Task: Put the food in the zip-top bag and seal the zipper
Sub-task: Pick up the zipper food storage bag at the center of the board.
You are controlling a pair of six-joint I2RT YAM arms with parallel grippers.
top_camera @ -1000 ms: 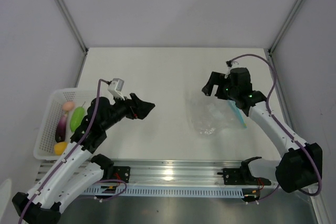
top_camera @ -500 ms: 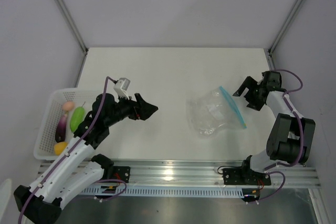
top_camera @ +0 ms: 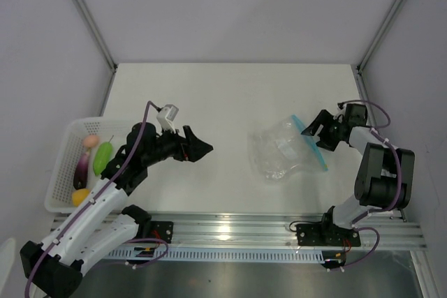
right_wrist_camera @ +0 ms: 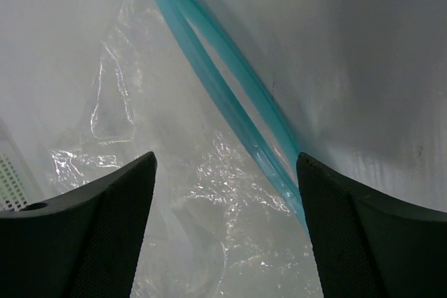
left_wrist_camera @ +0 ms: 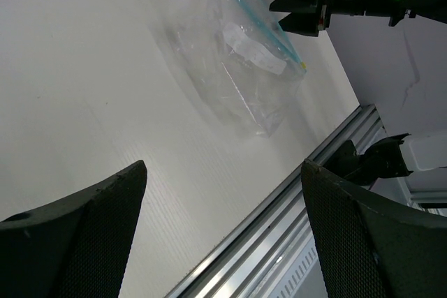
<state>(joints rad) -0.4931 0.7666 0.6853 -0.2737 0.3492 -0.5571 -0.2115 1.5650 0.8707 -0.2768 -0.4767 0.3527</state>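
The clear zip-top bag (top_camera: 283,150) lies flat on the table right of centre, its light blue zipper (top_camera: 310,144) along its right edge. The bag also shows in the left wrist view (left_wrist_camera: 234,61) and the right wrist view (right_wrist_camera: 202,200), where the zipper (right_wrist_camera: 230,95) is parted. My right gripper (top_camera: 313,132) is open, low at the zipper edge, empty. My left gripper (top_camera: 202,149) is open and empty, left of the bag. The food lies in the white basket (top_camera: 59,172): pink piece (top_camera: 89,142), green piece (top_camera: 103,156), purple piece (top_camera: 82,170), yellow piece (top_camera: 80,197).
The white perforated basket stands at the table's left edge. An aluminium rail (top_camera: 230,228) runs along the near edge. Grey walls enclose the table on three sides.
My right arm swung out to the right off the bag, then its gripper came back left to the zipper edge. My left gripper crept right toward the bag.
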